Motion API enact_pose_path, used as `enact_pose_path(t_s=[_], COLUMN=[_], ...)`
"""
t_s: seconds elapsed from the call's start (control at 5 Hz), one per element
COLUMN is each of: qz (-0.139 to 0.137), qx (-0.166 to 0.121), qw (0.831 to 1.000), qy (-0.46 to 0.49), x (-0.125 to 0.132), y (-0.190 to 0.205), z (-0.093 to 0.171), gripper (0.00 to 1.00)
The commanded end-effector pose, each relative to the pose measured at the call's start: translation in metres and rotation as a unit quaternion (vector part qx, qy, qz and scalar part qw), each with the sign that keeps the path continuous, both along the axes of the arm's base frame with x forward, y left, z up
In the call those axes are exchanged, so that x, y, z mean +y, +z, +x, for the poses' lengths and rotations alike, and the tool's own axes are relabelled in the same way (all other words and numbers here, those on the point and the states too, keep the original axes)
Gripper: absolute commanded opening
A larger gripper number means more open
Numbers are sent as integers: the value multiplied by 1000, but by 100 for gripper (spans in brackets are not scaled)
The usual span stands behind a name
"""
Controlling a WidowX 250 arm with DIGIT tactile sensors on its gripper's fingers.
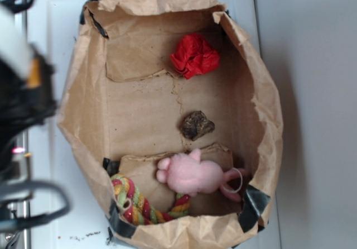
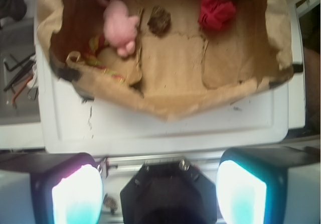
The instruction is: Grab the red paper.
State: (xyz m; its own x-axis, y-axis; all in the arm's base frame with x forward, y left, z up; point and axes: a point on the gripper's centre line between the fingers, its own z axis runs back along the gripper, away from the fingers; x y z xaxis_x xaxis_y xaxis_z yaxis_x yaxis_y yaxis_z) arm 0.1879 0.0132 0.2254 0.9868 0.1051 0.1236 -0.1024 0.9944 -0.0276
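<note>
A: What's the biggest thing here?

B: The white moulded surface (image 1: 50, 14), and on it a wide brown paper bag with rolled-down walls and black tape at its corners (image 1: 262, 98), open at the top.

A: And inside?

B: In order of size: a pink plush toy with a looped tail (image 1: 189, 175) at one end, touching a red, yellow and green braided rope toy (image 1: 134, 201); then the crumpled bright red paper wad (image 1: 194, 55) at the opposite end, in a corner near the bag wall; then a small dark brown lump (image 1: 196, 125) between the wad and the plush, apart from both.

A: How does the red paper look?

B: Creased, bunched, fist-like, slightly bigger than the lump. It is roughly round, so I cannot tell a long axis or a pointing direction.

A: The gripper?

B: In the wrist view its two pale, glowing fingers (image 2: 77, 196) stand spread wide, released, outside the bag and well apart from the wad (image 2: 215, 8).
</note>
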Motion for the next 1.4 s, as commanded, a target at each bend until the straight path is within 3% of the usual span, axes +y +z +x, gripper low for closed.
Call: enact_pose_path(t_s=[0.0, 0.4, 0.8, 1.2], qz=[29, 25, 42, 42], qx=[-79, -86, -48, -48], qw=[996, 995, 998, 998], qy=[29, 34, 1, 1], x=[18, 25, 37, 37], y=[-6, -32, -57, -57], z=[47, 88, 117, 117], gripper=[100, 100, 100, 100])
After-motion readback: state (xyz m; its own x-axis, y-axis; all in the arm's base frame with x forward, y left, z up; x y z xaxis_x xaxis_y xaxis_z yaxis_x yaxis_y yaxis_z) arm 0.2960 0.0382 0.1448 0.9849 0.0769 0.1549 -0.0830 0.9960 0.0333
